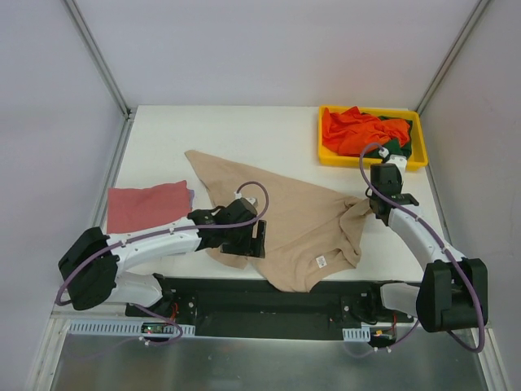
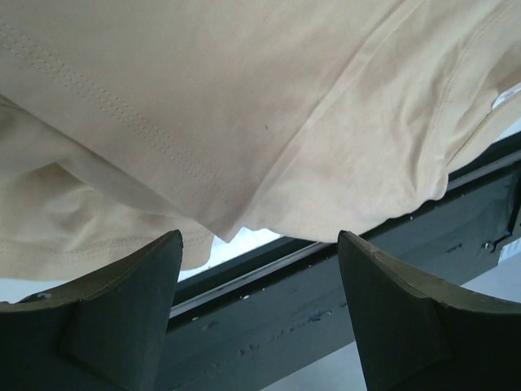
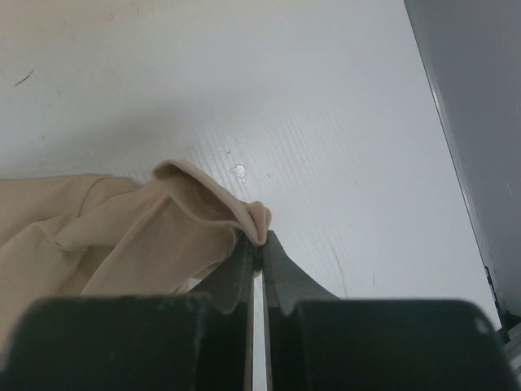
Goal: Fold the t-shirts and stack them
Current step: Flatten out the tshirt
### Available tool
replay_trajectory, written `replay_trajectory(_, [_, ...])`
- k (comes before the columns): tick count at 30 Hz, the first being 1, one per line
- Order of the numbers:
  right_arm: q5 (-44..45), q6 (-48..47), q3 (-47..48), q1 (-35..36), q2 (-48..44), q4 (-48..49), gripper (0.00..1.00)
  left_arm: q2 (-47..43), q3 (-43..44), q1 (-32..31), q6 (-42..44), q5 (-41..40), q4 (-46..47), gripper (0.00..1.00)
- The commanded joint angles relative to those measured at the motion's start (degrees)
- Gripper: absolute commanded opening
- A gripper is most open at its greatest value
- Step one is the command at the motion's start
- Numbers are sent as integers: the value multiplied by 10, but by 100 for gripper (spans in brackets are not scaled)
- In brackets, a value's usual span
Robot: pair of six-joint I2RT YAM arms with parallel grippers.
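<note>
The tan shirt [image 1: 293, 220] lay unfolded and creased across the middle of the worktop [image 1: 244, 134]. Its near end lapped over the dark rail [image 1: 244, 297] at the front edge.

The left fingers [image 2: 122, 318] were spread wide and held nothing. They sat low over the shirt's left near part, with a doubled fold of the cloth just beyond their tips.

The right fingers [image 3: 232, 281] were pressed together, pinching a rolled edge at the shirt's right corner, held up above the worktop surface.

A red shirt [image 1: 146, 205] lay folded flat at the left side of the worktop. A strip of lilac cloth [image 1: 191, 196] showed along its right edge.

The yellow tray [image 1: 350, 161] stood at the far right corner. It held an orange shirt [image 1: 350, 130] and a green shirt [image 1: 397, 148], both crumpled.
</note>
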Motion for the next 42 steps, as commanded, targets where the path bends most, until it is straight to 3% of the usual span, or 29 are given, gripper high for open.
replay_trajectory(1, [-5,12,0,-3,-18,15,0,27,6,-8,-23,1,17,74])
replay_trajectory(7, [-1,12,1,-4,-16,12,0,59,13,-10,-33,8,27,68])
replay_trajectory(14, [-2,11,3,-4,-15,10,0,77,26,-18,-39,14,41,52])
replay_trajectory(25, [-6,12,7,-5,-9,3,0,81,41,-22,-32,7,34,47])
replay_trajectory(36, [2,9,14,-5,5,-6,0,104,86,-22,-31,-80,-56,49])
replay_trajectory(42, [2,8,20,-5,12,-10,0,133,115,-22,-24,-105,-86,41])
